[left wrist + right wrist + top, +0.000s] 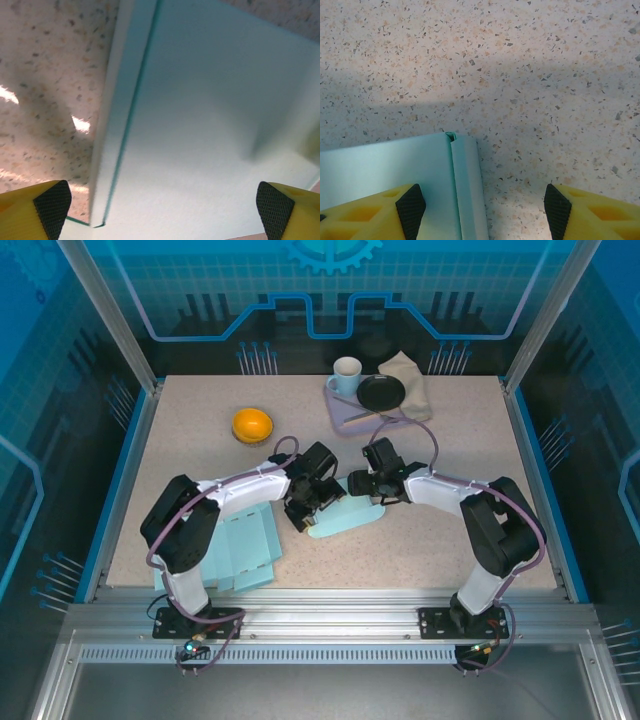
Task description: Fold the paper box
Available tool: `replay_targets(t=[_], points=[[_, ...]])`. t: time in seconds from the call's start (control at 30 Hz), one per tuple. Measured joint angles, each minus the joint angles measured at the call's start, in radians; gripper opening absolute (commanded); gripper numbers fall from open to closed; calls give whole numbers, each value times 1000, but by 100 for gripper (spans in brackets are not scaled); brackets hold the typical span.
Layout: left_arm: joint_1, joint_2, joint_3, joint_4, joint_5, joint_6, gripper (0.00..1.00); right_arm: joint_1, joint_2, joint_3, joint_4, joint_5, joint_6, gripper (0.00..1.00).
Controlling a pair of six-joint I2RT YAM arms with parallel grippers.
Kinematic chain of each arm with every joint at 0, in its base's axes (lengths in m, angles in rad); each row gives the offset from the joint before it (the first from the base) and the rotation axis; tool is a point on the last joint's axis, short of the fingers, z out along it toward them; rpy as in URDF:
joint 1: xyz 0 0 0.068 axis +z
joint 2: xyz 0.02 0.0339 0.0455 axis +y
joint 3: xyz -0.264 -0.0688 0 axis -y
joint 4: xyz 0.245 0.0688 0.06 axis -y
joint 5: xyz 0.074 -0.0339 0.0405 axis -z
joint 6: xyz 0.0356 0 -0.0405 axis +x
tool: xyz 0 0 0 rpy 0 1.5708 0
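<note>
The paper box is a pale blue sheet lying flat in the middle of the table. My left gripper hovers over its left end, and my right gripper is at its far right edge. In the left wrist view the paper box spreads under my open left gripper, with a narrow folded flap along its left side. In the right wrist view my right gripper is open. Its left finger is over the paper box, and the box's folded edge strip lies between the jaws.
A stack of flat blue box blanks lies near the left arm's base. An orange bowl sits at the back left. At the back centre are a purple tray, a white cup, a black dish and a beige cloth.
</note>
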Motion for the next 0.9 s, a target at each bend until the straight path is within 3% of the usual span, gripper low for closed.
replay_targets(t=[0.4,0.9], points=[[-27,-16,77,-169,-12,-79,99,21,0,0,-1,4,34,68],[-40,-39,-39,-37,-58,-97,99,22,0,0,-3,6,39,68]])
